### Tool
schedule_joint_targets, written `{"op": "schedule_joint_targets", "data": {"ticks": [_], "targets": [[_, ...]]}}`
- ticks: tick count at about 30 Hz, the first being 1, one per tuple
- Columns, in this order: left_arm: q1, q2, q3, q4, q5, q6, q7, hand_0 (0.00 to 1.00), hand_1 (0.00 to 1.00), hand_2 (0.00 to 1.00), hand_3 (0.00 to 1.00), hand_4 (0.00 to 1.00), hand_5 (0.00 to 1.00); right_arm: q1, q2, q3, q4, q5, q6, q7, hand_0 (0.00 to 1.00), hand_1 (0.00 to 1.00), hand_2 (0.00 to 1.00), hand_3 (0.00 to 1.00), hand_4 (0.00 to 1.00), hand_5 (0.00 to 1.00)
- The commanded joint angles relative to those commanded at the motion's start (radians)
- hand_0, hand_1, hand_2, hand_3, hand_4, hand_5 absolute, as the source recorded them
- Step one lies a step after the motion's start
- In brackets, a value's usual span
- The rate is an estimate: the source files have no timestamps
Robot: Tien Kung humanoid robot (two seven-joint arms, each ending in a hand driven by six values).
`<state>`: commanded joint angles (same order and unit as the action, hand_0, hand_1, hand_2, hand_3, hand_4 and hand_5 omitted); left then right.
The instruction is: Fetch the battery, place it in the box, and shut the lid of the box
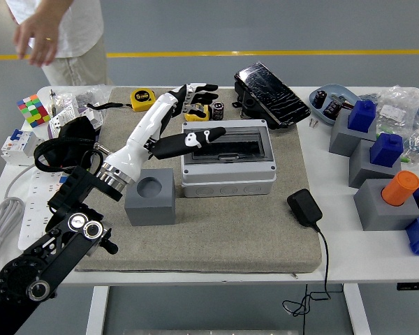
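The battery (218,109) is a small black cylinder standing on the grey mat just behind the grey box (228,174). The box top shows a dark recessed window (232,144). A dark smoked panel (270,93) lies tilted behind the box at the right; I cannot tell whether it is the box's lid. My left hand (193,105), white with black fingertips, reaches over the box's back left corner. Its fingers (201,89) are spread, just left of the battery, holding nothing. Its thumb (204,133) hangs over the box's left end.
A grey block with a round hole (150,197) sits left of the box. Yellow tape measures (144,100) lie behind. A black charger (304,207) lies right of the box. Grey and blue blocks (370,150) stand at the right. A person's hand (40,36) is raised at top left.
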<state>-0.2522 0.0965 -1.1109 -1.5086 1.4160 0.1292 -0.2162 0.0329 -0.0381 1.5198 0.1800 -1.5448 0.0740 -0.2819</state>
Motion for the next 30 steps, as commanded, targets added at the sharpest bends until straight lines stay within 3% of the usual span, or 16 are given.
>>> {"op": "schedule_joint_targets", "data": {"ticks": [5, 11, 18, 30], "targets": [[0.096, -0.002, -0.106, -0.003, -0.085, 0.027, -0.056, 0.553, 0.734, 0.729, 0.749, 0.998, 0.532, 0.007, -0.005, -0.002, 0.0, 0.009, -0.002, 0.004, 0.635, 0.648, 0.668, 0.599, 0.99, 0.564], [0.166, 0.006, -0.238, -0.006, -0.078, 0.024, -0.046, 0.559, 0.733, 0.723, 0.746, 0.998, 0.541, 0.013, -0.009, 0.008, 0.0, 0.005, -0.002, 0.003, 0.635, 0.647, 0.668, 0.598, 0.991, 0.564], [0.21, 0.028, -0.325, -0.008, -0.089, 0.011, -0.031, 0.563, 0.735, 0.723, 0.747, 0.998, 0.536, 0.014, -0.009, 0.017, 0.0, 0.0, -0.003, 0.004, 0.635, 0.647, 0.668, 0.599, 0.991, 0.565], [0.224, 0.015, -0.381, -0.006, -0.063, -0.004, -0.009, 0.567, 0.733, 0.724, 0.747, 0.998, 0.533, 0.018, -0.011, 0.022, 0.0, 0.0, -0.003, 0.006, 0.635, 0.647, 0.668, 0.599, 0.991, 0.569]]}}
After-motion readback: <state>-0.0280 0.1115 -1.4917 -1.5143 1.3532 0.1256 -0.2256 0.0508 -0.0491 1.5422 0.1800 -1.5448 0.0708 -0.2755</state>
